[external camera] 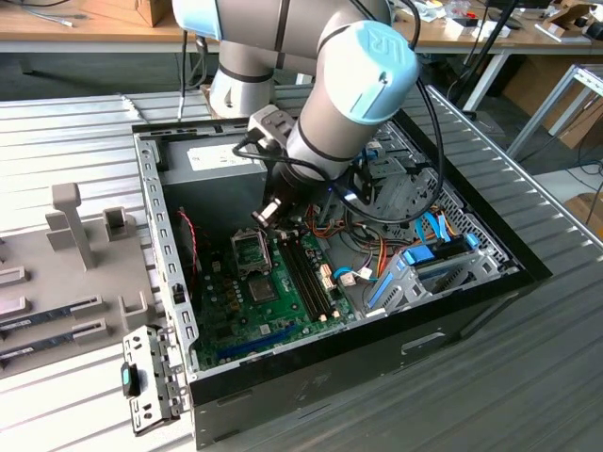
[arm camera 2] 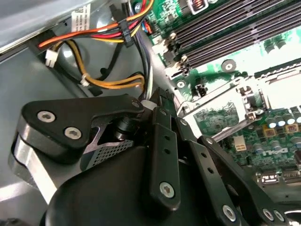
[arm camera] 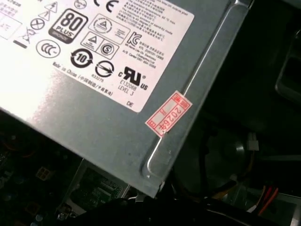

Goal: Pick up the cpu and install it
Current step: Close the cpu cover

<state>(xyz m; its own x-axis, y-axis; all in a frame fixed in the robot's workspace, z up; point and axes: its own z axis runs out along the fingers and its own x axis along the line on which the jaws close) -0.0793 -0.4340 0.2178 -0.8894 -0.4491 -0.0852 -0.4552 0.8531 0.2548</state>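
Just below the tool (external camera: 268,213), open CPU socket (external camera: 250,252) not yet filled; gripper closed, whether on anything impossible to tell.

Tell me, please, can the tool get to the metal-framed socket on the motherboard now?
Probably yes. The tool hangs inside the open case close above the socket, and the cables lie off to the exterior view's right.
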